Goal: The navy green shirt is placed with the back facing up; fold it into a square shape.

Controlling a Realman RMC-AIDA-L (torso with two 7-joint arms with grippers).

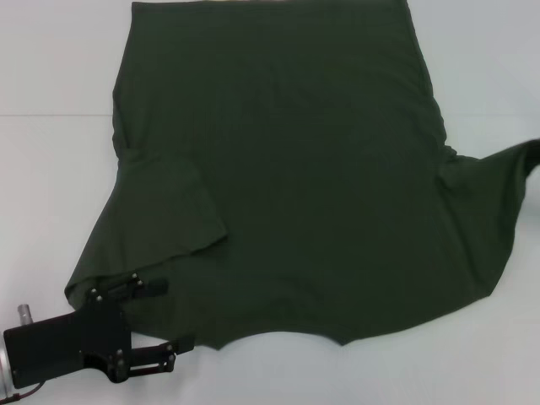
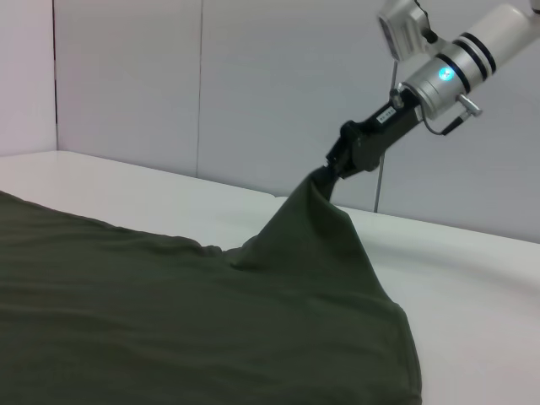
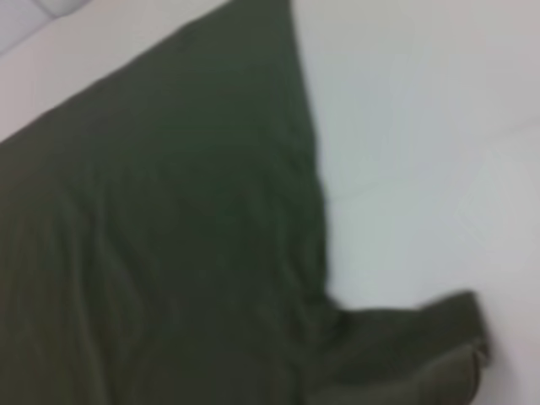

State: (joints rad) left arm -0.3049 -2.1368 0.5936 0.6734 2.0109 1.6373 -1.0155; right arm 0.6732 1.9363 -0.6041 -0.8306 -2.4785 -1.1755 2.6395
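White table (image 1: 51, 169); shirt (image 1: 295, 169) spread; left tool (image 1: 160, 325) at near shoulder edge.

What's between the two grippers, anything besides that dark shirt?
Only the navy green shirt, as the left wrist view shows: its fabric runs unbroken across to the right gripper, which pinches a sleeve up. The left gripper sits at the shirt's near corner.

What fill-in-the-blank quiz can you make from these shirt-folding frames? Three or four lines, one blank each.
1. The shirt lies on a table whose colour is ____.
2. In the head view, the only gripper visible is the ____ gripper.
3. The right gripper has lifted a ____ of the shirt off the table.
4. The neckline lies at the edge ____ to the robot.

Missing words: white; left; sleeve; nearest
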